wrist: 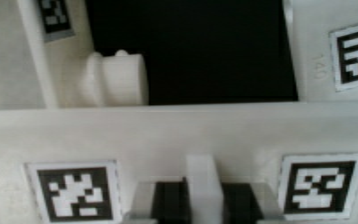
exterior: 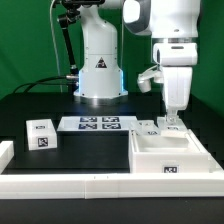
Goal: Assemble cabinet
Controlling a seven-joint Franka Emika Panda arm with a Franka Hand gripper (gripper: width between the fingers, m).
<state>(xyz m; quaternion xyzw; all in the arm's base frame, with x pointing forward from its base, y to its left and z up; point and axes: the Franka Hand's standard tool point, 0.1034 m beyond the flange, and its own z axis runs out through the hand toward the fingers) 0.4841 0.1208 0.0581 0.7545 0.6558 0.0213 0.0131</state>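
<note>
Wrist view: gripper (wrist: 197, 205) fingers (wrist: 165, 200) clenched on a thin upright rib (wrist: 197, 170) of a loose white panel

Bright, even overhead light; the wrist view is soft and blurred.

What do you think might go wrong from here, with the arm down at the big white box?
The jaws sit at a loose white panel by the cabinet, around a thin white strip; whether they grip is unclear, so it may slip. The small block close beside the cabinet might get knocked.
</note>
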